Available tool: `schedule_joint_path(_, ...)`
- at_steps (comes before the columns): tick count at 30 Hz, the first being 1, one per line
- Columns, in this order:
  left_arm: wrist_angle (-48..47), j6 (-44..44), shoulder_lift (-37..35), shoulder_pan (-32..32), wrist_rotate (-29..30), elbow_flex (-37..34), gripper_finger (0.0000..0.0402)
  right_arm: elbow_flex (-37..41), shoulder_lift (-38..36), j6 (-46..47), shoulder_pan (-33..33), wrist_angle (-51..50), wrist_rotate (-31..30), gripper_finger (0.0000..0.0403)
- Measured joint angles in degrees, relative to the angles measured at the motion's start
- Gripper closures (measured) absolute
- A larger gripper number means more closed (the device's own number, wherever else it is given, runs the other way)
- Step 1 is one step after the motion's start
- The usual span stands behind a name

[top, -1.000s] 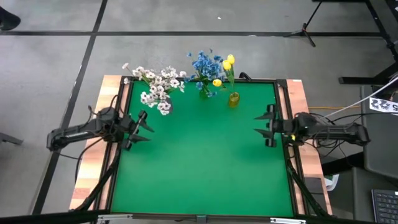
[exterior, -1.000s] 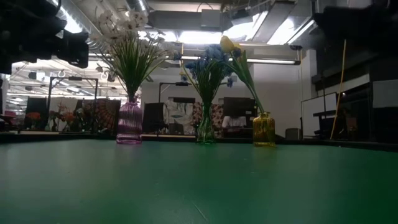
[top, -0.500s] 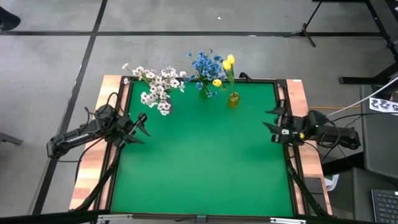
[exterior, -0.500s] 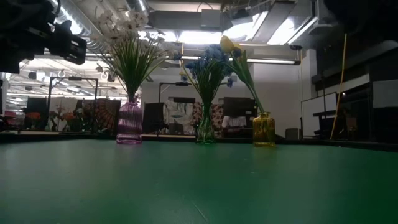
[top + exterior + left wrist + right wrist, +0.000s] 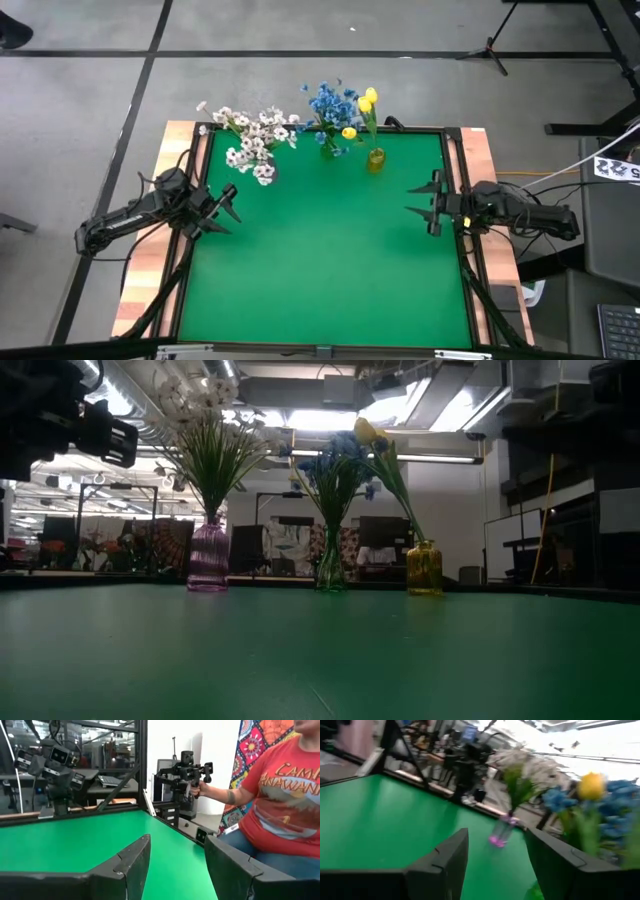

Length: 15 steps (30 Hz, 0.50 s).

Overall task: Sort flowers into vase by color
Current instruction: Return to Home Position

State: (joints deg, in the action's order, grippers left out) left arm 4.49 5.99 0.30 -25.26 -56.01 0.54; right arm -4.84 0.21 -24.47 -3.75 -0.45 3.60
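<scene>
The blue flowers [image 5: 328,104] stand in the green vase [image 5: 331,571] at the far edge of the bench [image 5: 320,270]. The white flowers [image 5: 255,140] are in the purple vase [image 5: 208,556] near it, on the left arm's side. The yellow flowers [image 5: 366,102] are in the yellow vase [image 5: 424,568], just beside it on the other side. All stems are nearly upright, with the blooms pointing up. I judge the sorting finished and only the homing step open. The left claw [image 5: 228,203] and right claw [image 5: 428,205] hang well apart from the green vase, both part open and empty. Next, the arms need only to fold back.

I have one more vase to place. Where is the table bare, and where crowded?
The green mat is bare across its middle and near side, between the left gripper and the right gripper. The far edge is crowded: purple vase, green vase, yellow vase, white flowers spreading wide.
</scene>
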Motion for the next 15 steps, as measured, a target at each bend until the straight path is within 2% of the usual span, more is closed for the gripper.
schedule_joint_path(3, -1.62, -0.59, 0.00, -0.03, -0.01, 0.00, 0.0219, 2.26, 0.00, 0.11, 0.00, 0.47, 1.75, 0.0205)
schedule_joint_path(5, -2.15, -0.81, 0.00, -0.13, -0.22, 0.00, 0.0219, 4.00, -0.01, 0.05, 0.00, 2.36, 0.80, 0.0205)
schedule_joint_path(8, -2.15, -1.59, 0.00, -0.62, -1.20, 0.00, 0.0219, 4.11, 0.17, -0.55, -0.01, 2.09, -1.04, 0.0205)
schedule_joint_path(15, -2.16, -2.34, 0.00, -4.31, -1.64, 0.00, 0.0219, 4.17, 0.02, -2.60, -0.02, 2.14, -0.17, 0.0205)
